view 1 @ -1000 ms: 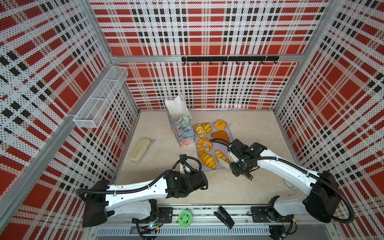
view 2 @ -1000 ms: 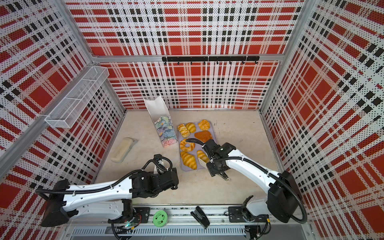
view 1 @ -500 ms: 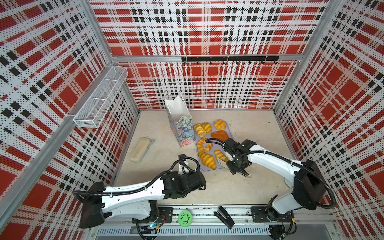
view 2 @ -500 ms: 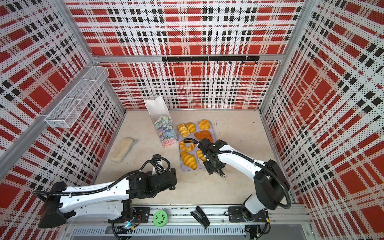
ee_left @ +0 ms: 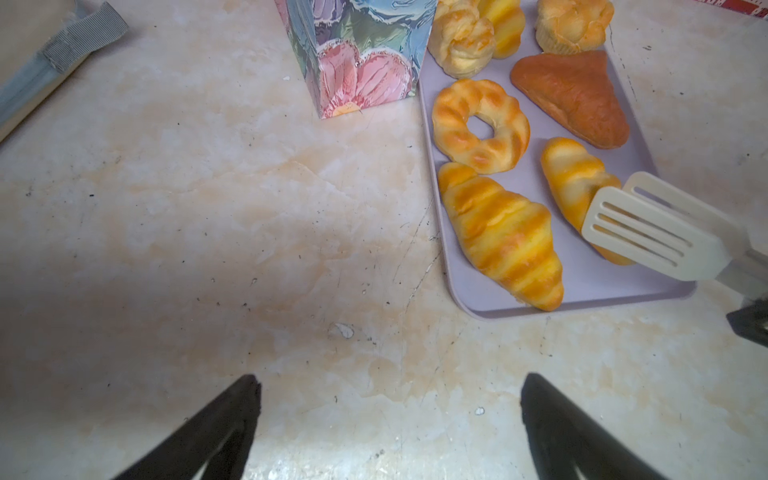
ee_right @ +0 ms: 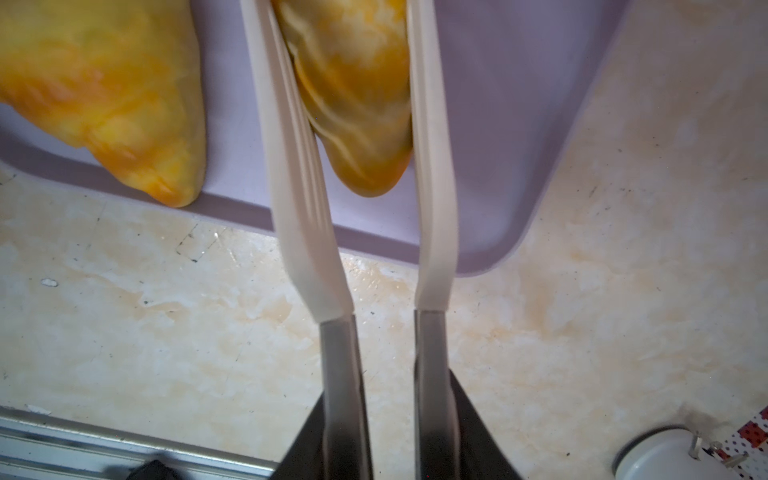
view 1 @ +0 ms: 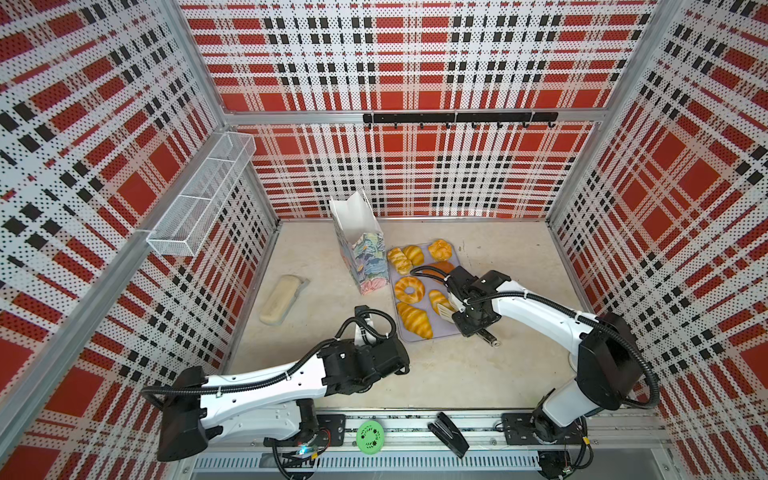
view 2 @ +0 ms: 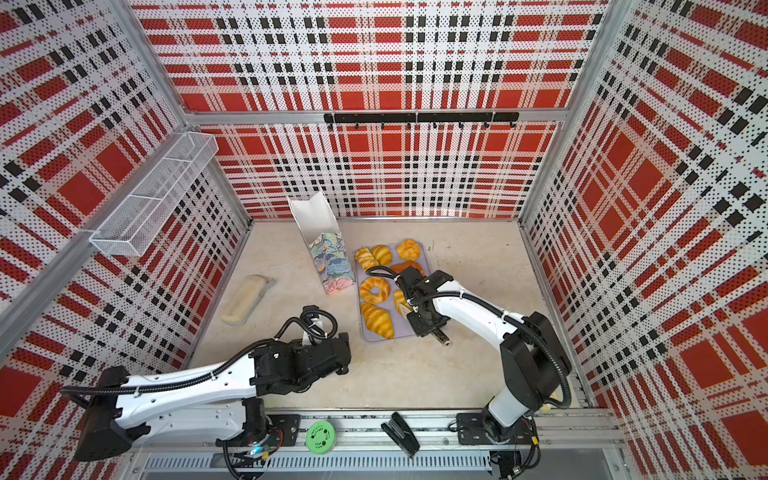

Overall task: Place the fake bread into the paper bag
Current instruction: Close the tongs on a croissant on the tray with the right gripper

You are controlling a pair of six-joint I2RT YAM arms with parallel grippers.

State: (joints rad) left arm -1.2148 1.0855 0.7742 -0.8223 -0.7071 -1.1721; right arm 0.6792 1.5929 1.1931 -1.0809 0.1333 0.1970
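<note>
Left wrist view gives us the layout. Our left gripper (ee_left: 388,386) hangs over bare table (ee_left: 208,208) at the near left, jaws wide apart and empty. Beyond it the bag (ee_left: 365,54) stands upright, mouth up, just beside the tray's (ee_left: 582,291) far-left edge; we cannot tell whether the two touch. All the bread (ee_left: 449,137) we can see lies on that tray, and we see none in the bag.

The piece that matters is the small roll (ee_left: 569,178) at the tray's near right, just right of the croissant (ee_left: 498,237). Its long axis runs from far-left to near-right, and its tapered tip points near-right, straight at our right gripper (ee_right: 388,386). That gripper is clamped on the handles of the tongs (ee_right: 299,208), which reach along the same axis, so the roll lies dead ahead of it.

The two blades flank the roll's near half across its short width, and in the right wrist view both seem to touch it. We judge the right arm far nearer. The carry would run far-left to the bag, and the narrow mouth favours dropping the roll in end first.
</note>
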